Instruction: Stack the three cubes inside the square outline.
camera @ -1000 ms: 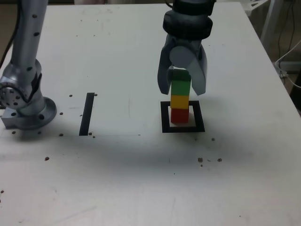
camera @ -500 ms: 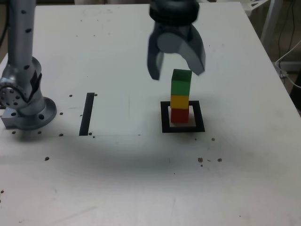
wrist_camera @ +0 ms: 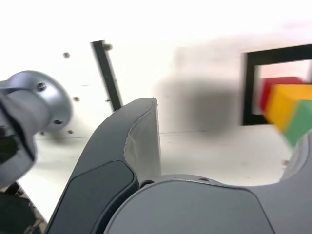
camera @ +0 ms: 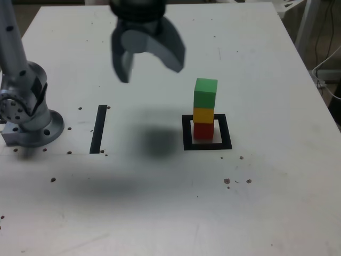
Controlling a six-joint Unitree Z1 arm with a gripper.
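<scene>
A stack of three cubes stands inside the black square outline (camera: pixel 226 140): red cube (camera: pixel 203 130) at the bottom, yellow cube (camera: pixel 203 114) in the middle, green cube (camera: pixel 205 92) on top. My gripper (camera: pixel 151 68) hangs open and empty above the table, up and toward the exterior view's left of the stack, well apart from it. In the wrist view the square outline (wrist_camera: pixel 249 87) and the stacked red cube (wrist_camera: pixel 275 85), yellow cube (wrist_camera: pixel 285 105) and green cube (wrist_camera: pixel 302 124) show blurred beside one finger (wrist_camera: pixel 139 141).
A narrow black strip (camera: pixel 98 128) lies on the white table (camera: pixel 160 202), near the arm's grey base (camera: pixel 26 114) at the exterior view's left. Small dark specks dot the tabletop. The gripper's shadow falls between strip and square.
My gripper, open throughout, lifted off the green cube and moved up and toward the exterior view's left. The stack stayed standing in the square.
</scene>
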